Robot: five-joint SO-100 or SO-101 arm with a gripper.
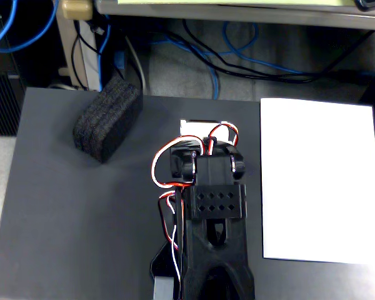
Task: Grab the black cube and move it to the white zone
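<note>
Nearest the camera in the fixed view, the black arm point(212, 250) rises from the bottom edge, folded over mid-table. Bare grey table point(81, 219) lies open to its left. Its gripper point(203, 128) hides beneath the wrist; its opening cannot be told. To the right lies the white zone point(319, 181), unoccupied. Farther back left, the black cube point(108, 119) rests near the table's far edge.
</note>
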